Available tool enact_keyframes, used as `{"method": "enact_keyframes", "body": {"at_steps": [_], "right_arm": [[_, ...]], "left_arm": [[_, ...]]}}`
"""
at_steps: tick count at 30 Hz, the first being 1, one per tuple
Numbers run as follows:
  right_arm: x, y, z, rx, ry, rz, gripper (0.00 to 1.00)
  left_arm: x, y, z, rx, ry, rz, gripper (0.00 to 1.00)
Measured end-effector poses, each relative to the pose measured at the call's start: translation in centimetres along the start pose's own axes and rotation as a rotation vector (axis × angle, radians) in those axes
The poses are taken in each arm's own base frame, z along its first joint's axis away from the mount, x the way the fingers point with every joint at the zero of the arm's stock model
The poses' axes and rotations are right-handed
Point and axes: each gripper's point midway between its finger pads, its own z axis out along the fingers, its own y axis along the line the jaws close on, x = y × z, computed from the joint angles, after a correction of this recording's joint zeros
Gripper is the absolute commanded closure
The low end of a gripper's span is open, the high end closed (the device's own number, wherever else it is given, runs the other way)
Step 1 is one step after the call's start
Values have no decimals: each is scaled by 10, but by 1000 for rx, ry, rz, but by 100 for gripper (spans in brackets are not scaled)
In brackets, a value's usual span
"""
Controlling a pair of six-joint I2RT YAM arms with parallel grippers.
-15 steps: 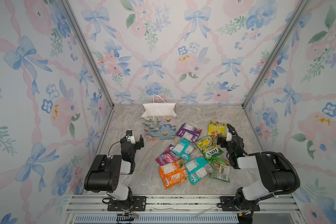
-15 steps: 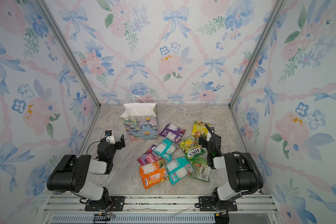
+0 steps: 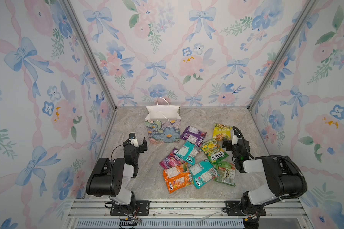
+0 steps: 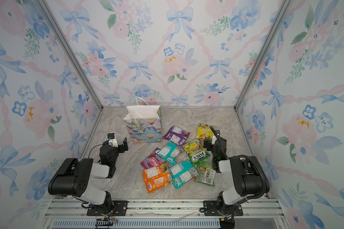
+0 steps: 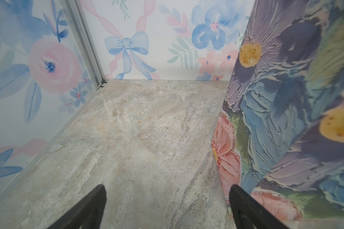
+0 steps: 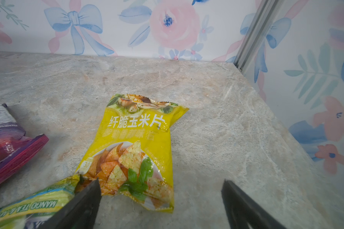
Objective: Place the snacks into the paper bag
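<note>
Although half a second separates this moment from the earlier frame, nothing has visibly shifted: both arms, the bag and every packet sit where they were.

One paper bag [image 3: 163, 131] stands upright with its mouth open, near the back of the marble-patterned surface [image 3: 207, 117] and left of centre in both top views. The snacks [image 3: 195, 168] all lie on the surface outside the bag, to its right and in front of it, in a loose overlapping cluster. At least eight can be told apart:
- Purple, two: a purple packet [image 3: 193, 134] near the bag and a purple berries packet [image 3: 171, 158].
- Teal, two: a far teal packet [image 3: 188, 151] and a near teal packet [image 3: 203, 175].
- Yellow, one: the yellow packet [image 3: 221, 131].
- Yellow-green, one: the yellow-green packet [image 3: 213, 152], marked FOX'S.
- Green, one: the green packet [image 3: 225, 172].
- Orange, one: the orange packet [image 3: 177, 177], which may be two overlapping; I cannot tell.

There are two arms. The left tool [image 5: 167, 188] is spread wide and empty, low over the surface just beside the bag's lower left corner. Whether its nearer finger [image 5: 244, 206] touches the painted face cannot be told. The right tool [image 6: 161, 181] is also spread wide and holds nothing. It hovers at the near end of the yellow packet, with one finger [image 6: 83, 200] over the spot where the yellow-green packet's corner meets it.
</note>
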Motion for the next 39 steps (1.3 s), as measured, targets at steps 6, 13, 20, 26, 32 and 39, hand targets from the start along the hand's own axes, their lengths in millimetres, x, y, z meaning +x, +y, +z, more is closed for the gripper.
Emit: {"method": "enact_keyframes", "body": {"at_steps": [6, 13, 20, 26, 32, 39], "right_arm": [[0, 1, 0, -9, 1, 5, 3], [0, 0, 0, -8, 2, 12, 3], [0, 0, 0, -8, 2, 13, 3], [0, 0, 0, -8, 1, 13, 3], [-32, -6, -15, 54, 31, 10, 3], [-185, -26, -75, 147, -249, 255, 3]], "left_arm": [[0, 0, 0, 0, 0, 0, 2], [0, 0, 0, 0, 0, 0, 2], [0, 0, 0, 0, -1, 0, 2], [-1, 0, 0, 1, -1, 1, 2], [-29, 0, -15, -48, -26, -10, 2], [-121, 26, -56, -144, -226, -269, 2]]}}
